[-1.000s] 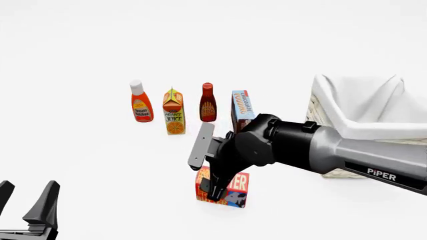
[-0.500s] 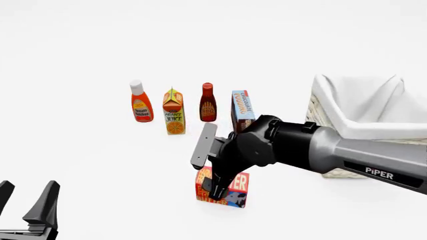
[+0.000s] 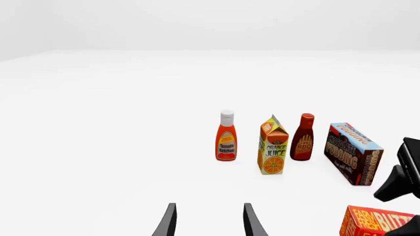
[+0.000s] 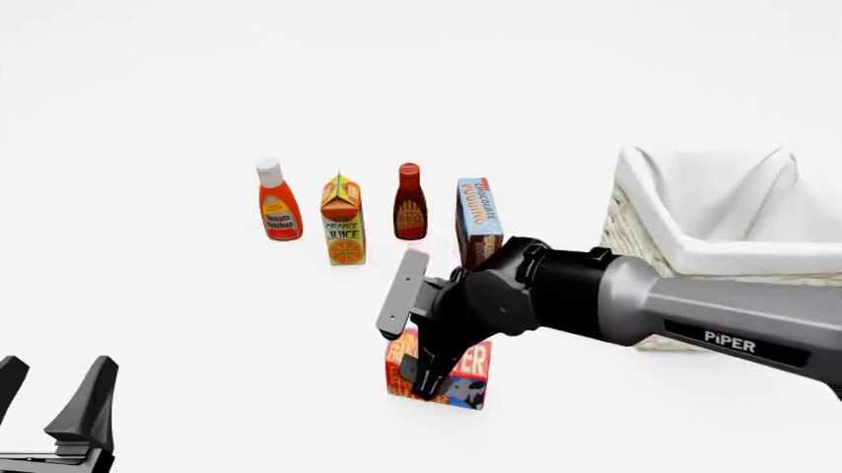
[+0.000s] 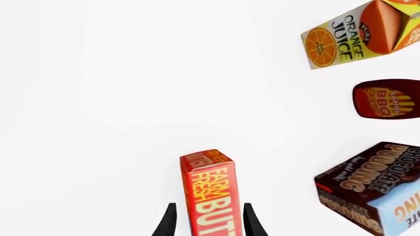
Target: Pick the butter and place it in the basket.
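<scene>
Right wrist view: right gripper (image 5: pixel 208 221) fingers straddle the butter (image 5: pixel 208 194), contact unclear; left gripper (image 3: pixel 208 221) parted, idle near worktop's near-left corner.

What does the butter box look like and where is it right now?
The butter is a red-orange carton lettered "FARM FRESH BUTTER" in yellow and white, with a blue patch. It stands on the white table, nearer than the chocolate pudding box. The right gripper has a finger on each side of it; whether they touch is unclear.
</scene>
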Available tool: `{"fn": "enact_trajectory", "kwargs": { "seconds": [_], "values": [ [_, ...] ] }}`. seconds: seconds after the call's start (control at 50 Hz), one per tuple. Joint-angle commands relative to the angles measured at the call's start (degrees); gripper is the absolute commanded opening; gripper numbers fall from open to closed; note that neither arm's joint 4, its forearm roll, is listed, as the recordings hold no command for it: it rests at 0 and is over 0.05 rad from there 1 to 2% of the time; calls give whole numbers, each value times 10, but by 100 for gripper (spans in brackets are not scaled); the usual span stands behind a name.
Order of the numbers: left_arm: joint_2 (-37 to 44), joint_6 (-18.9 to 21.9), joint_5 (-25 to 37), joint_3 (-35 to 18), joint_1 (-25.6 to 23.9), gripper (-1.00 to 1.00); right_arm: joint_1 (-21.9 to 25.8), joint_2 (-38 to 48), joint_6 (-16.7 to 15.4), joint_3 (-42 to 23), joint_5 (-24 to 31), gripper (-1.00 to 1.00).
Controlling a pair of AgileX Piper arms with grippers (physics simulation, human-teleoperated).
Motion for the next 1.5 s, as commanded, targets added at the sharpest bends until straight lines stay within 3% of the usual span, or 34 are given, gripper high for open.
{"fn": "enact_trajectory", "kwargs": {
  "seconds": [0.02,1.5],
  "values": [
    [0,0,0,0,0,100,2,6,4,6,-10,100],
    [0,0,0,0,0,100,-11,46,7,0,-39,100]
  ]
}}
